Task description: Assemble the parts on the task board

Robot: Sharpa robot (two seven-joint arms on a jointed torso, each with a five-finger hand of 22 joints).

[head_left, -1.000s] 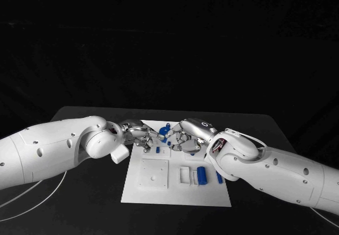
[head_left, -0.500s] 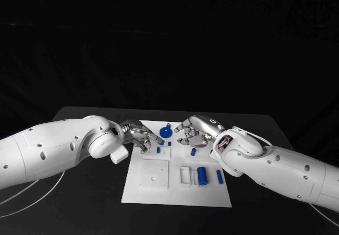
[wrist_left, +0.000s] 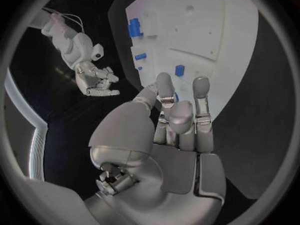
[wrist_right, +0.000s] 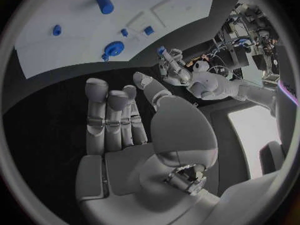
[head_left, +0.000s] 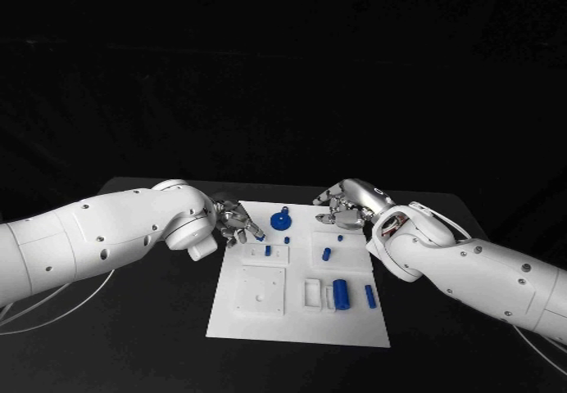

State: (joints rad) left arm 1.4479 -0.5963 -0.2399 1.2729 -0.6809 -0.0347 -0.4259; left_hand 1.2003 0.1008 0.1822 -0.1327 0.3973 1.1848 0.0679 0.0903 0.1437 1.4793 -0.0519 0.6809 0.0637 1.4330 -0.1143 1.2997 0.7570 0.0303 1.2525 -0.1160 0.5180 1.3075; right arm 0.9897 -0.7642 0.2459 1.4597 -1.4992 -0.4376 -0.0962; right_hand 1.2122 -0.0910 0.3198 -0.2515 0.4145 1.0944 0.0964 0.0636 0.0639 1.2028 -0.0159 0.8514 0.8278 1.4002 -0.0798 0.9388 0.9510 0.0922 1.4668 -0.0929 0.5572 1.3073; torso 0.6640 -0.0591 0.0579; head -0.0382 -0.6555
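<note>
We see the left hand (head_left: 234,227) pinching a small blue peg at the white rectangular task board's (head_left: 355,327) left edge, the right hand (head_left: 345,206) half-curled, holding nothing, over its far right corner. Between them a round blue knob-like part (head_left: 280,220) sits on the board; small blue pegs (head_left: 328,254) and a blue cylinder (head_left: 339,293) lie nearer on it. We judge both hands still moving, with the other parts reachable on the black bench (head_left: 142,327).

Black table (head_left: 142,327), bearing the white task board (head_left: 296,327) at its middle, with small blue parts (head_left: 338,293) lying on the board.
</note>
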